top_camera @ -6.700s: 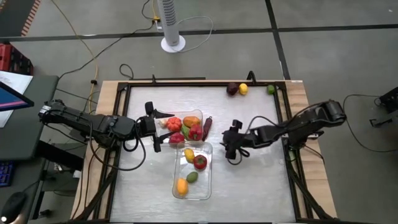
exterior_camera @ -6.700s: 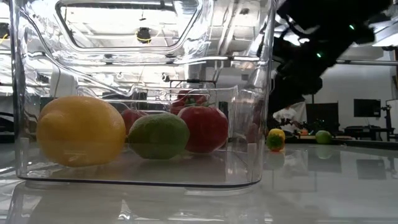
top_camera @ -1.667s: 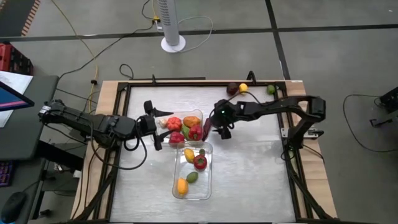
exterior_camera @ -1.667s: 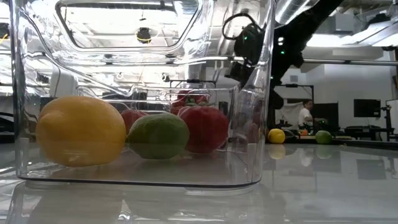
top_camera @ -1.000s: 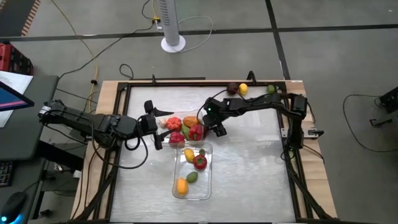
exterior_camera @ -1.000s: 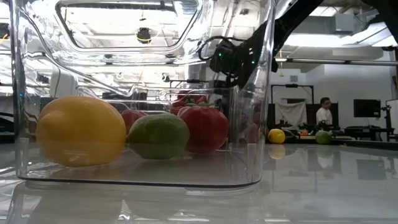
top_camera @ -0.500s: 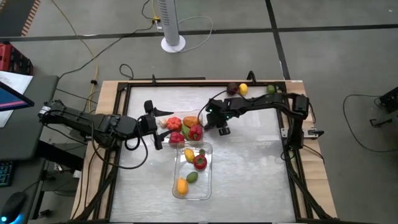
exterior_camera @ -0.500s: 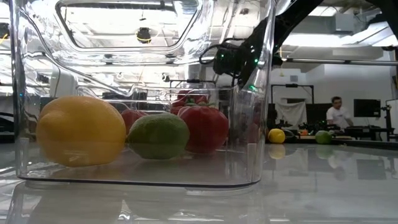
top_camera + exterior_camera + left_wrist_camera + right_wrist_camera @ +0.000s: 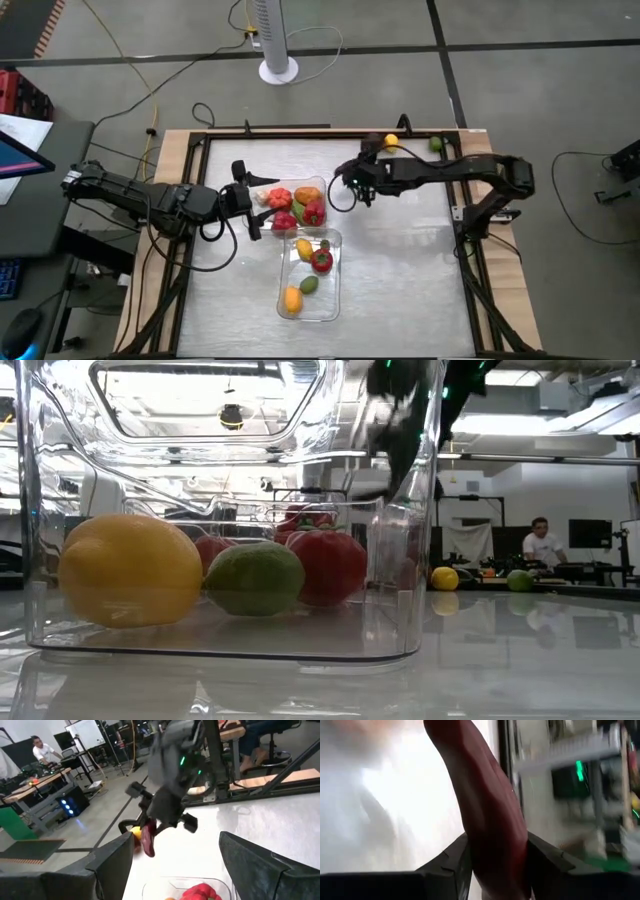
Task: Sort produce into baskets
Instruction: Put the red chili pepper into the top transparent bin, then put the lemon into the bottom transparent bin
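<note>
The high view looks straight down from above on the whole table [image 9: 400,260], both arms and the surrounding floor. The low view sits at table-top height, pressed close against the near basket [image 9: 230,510], and looks level through its clear walls toward the room behind. The left wrist view faces forward between its own fingers [image 9: 112,870] across the table to the right arm. The right wrist view looks very closely at a dark maroon piece [image 9: 492,815] between its fingers. The high, low and left wrist views share the right arm
</note>
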You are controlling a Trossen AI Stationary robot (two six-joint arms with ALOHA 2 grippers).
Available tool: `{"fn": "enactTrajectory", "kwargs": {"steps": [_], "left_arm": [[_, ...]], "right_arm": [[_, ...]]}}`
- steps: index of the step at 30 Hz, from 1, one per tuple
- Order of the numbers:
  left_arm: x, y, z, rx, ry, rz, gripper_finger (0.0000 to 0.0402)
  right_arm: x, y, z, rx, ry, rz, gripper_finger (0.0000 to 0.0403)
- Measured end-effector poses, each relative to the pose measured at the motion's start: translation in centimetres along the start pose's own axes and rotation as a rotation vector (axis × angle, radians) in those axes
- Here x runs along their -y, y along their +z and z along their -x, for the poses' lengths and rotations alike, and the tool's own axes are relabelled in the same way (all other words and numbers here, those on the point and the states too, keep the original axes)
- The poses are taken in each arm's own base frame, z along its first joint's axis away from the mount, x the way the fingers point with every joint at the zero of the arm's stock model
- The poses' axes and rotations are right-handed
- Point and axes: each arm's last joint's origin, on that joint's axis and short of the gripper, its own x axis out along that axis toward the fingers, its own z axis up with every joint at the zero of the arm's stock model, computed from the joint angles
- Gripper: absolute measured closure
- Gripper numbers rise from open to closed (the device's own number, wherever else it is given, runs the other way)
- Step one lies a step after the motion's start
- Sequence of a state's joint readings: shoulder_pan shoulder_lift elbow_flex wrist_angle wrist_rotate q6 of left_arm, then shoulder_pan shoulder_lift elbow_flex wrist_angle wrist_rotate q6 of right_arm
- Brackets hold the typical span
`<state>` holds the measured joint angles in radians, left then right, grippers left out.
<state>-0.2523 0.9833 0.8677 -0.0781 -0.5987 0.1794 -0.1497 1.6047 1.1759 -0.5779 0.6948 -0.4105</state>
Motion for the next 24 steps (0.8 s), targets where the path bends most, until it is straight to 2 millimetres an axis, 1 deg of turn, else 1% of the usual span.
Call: {"fn": "enactTrajectory", "kwargs": {"steps": [4,8,10,13,16,19,21,24], "left_arm": [[0.0,0.1,0.0,0.007,0.001,0.006,0.0121],[0.0,0.1,0.0,0.010,0.001,0.008,0.0121],[0.0,0.1,0.0,0.010,0.001,0.007,0.0121],[0.0,0.1,0.0,0.005,0.000,0.004,0.0121],[0.0,0.0,0.0,-0.001,-0.001,0.003,0.0121],[0.0,-0.1,0.0,-0.008,-0.003,-0.002,0.0121],[0.0,-0.1,0.0,-0.013,-0.004,-0.002,0.0121],[0.0,-0.2,0.0,-0.017,-0.004,-0.003,0.0121]], "right_arm": [[-1.3,2.5,2.5,0.252,0.068,-0.047,0.0214],[-3.0,5.1,3.9,0.493,0.115,-0.034,0.0190],[-4.0,6.2,3.8,0.571,0.104,-0.021,0.0180],[-5.0,7.7,2.9,0.655,0.055,-0.025,0.0167],[-5.2,8.8,2.1,0.654,0.039,-0.008,0.0155],[-4.6,9.1,2.0,0.552,0.028,0.037,0.0142],[-4.0,9.0,2.4,0.456,-0.009,0.058,0.0138],[-2.2,7.5,2.8,0.341,-0.008,0.029,0.0136]]}}
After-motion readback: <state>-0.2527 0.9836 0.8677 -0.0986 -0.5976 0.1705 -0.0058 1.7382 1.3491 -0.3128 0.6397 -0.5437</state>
